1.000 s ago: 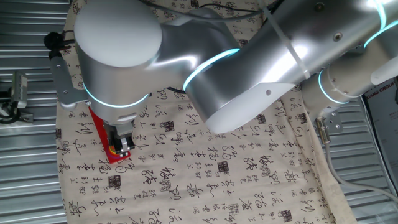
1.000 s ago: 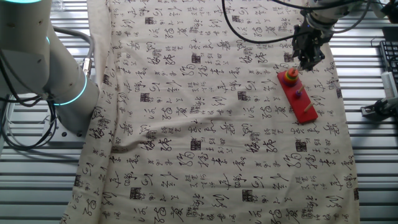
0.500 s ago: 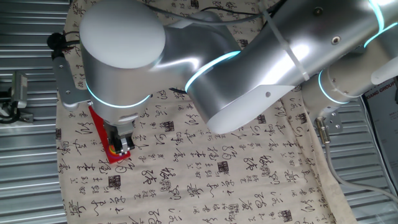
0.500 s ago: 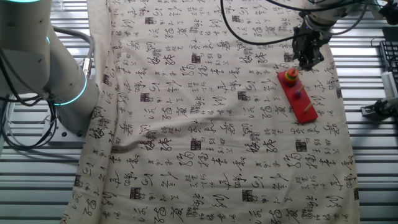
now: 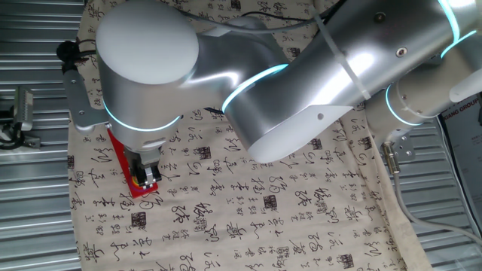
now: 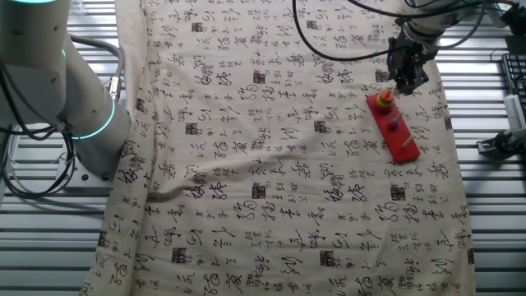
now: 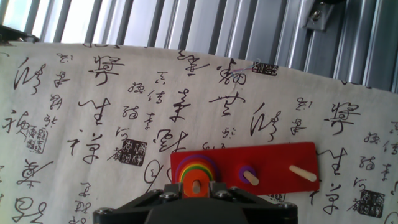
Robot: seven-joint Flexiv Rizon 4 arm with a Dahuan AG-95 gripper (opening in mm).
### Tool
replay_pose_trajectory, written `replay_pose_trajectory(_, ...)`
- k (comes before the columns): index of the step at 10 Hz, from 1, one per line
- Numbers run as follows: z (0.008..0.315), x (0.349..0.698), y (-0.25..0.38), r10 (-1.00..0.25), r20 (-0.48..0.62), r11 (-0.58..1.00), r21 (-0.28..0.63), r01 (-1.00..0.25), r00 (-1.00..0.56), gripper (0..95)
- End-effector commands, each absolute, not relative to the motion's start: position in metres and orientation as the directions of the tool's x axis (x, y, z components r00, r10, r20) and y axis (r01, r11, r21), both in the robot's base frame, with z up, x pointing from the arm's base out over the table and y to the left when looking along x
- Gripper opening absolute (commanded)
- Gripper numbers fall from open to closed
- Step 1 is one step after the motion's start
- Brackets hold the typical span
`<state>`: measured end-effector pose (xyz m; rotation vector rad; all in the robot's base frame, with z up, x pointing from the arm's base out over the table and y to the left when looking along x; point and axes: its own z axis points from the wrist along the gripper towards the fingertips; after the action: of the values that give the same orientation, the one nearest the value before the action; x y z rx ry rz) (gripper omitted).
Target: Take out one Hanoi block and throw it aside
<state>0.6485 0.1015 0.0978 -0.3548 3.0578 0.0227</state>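
Note:
The Hanoi block, a small orange-red disc with a centre hole, sits on top of a stack of coloured discs at the left peg of the long red board. The peg shows through its hole. My gripper is down over this stack, with its dark fingers open just above the disc. In one fixed view the gripper is at the near end of the board. In the other fixed view the gripper hangs at the stack on the board's far end.
A small purple disc sits on the middle peg, and the right peg is bare. The board lies on a cloth printed with calligraphy. Metal slats lie beyond the cloth's edge. The large arm body hides much of the table.
The arm's body has shifted very slightly. The gripper stays at the disc stack in the same place.

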Motion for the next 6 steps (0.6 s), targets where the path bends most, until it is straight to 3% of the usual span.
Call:
replay_pose_trajectory(1, 0.0965, 0.6487, 0.1011, -0.229, -0.066, 0.973, 0.007, -0.23, -0.971, 38.0)
replay_pose_trajectory(6, 0.0904, 0.6511, 0.1005, -0.23, -0.073, 0.973, 0.005, -0.231, -0.97, 38.0)
